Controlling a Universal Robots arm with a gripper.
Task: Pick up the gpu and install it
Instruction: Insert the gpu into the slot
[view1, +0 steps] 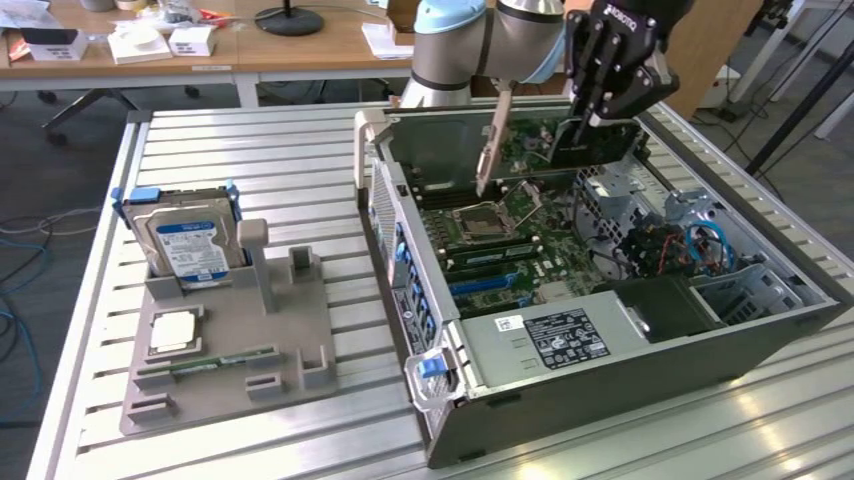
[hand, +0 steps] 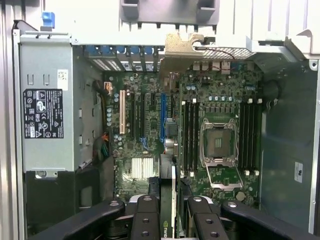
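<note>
In the upper right of the exterior view, above the open case (view1: 627, 390), the arm (view1: 461, 40) holds the gpu (view1: 590, 145) clear of the surface (view1: 254, 150). The black fingers (view1: 603, 70) are clamped on the card's upper edge, one on each face. The card hangs upright, its dark face toward the camera. Its pale metal bracket (view1: 493, 140) slants down toward the motherboard (view1: 514, 255), and the bracket's lower end shows just above the socket (view1: 478, 222); whether it touches anything I cannot tell. In the wrist view the card appears edge-on between the fingers, over the board and close to the blue slot (hand: 162, 115). The power supply (view1: 554, 335) sits in the case at lower middle. On the exterior view's left, a grey holder (view1: 227, 395) rests on the ribbed surface, well apart from the card. It carries the hard drive (view1: 187, 245) standing upright and the memory stick (view1: 207, 365) standing on its long edge.
</note>
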